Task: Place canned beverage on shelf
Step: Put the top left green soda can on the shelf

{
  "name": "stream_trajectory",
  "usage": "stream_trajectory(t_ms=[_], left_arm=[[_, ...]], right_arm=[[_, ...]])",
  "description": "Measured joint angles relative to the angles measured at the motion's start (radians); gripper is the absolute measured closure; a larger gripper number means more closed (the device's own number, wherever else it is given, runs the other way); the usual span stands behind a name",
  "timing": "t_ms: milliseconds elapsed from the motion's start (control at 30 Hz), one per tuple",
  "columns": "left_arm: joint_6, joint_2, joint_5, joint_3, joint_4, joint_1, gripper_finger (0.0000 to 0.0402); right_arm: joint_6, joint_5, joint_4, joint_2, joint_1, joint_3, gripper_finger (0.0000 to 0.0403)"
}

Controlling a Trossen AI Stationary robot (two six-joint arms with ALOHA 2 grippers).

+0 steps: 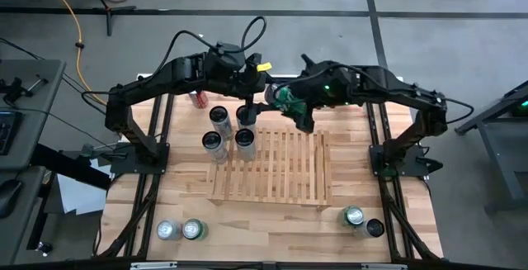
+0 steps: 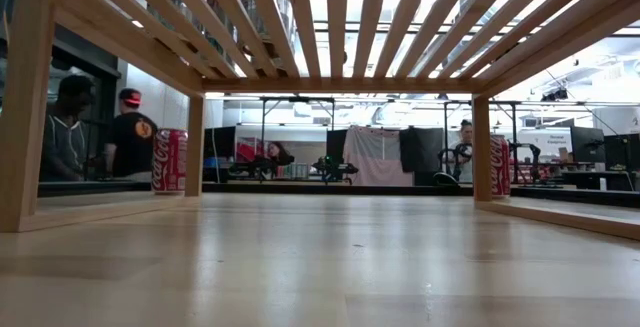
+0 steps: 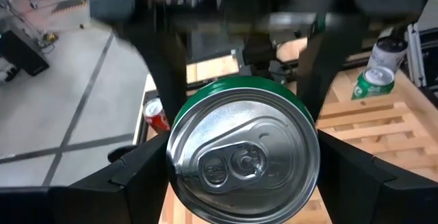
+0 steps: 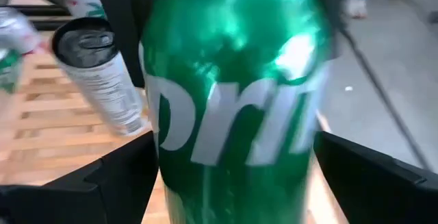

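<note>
Filling the left wrist view, the green can (image 3: 243, 159) is showing its silver top and pull tab. The left end effector (image 3: 243, 148) is clamping it, one dark finger pressing on each side of the rim. From the right wrist view the same can is showing its green side with white lettering. The right end effector (image 4: 233, 172) is standing open around the body, its fingers spread to either side. Seen from above, the can is hanging in the air between the two arms. It is tilting with its top toward the left arm, just past the far edge of the shelf (image 1: 272, 171). The shelf is standing in the middle of the counter (image 1: 272, 237). Slim cans (image 1: 216, 130) with dark tops are standing at its far left corner, and a red can (image 1: 198, 98) is sitting just beyond them. Two cans (image 1: 181, 230) are waiting at the counter's front left and two more (image 1: 363, 221) at its front right. In the low view the slats are spanning overhead, and people are standing in the room behind.
</note>
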Motion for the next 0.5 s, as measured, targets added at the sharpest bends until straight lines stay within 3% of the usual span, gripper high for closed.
stream_trajectory(t_ms=[267, 500], left_arm=[[0.065, -0.003, 0.025, 0.000, -0.034, 0.000, 0.0121], [0.146, -0.003, 0.070, 0.001, -0.103, -0.033, 0.0121]], right_arm=[[-0.052, -0.137, 0.014, 0.005, -0.008, -0.002, 0.0043], [-0.012, -0.391, 0.010, 0.001, -0.068, 0.013, 0.0054]])
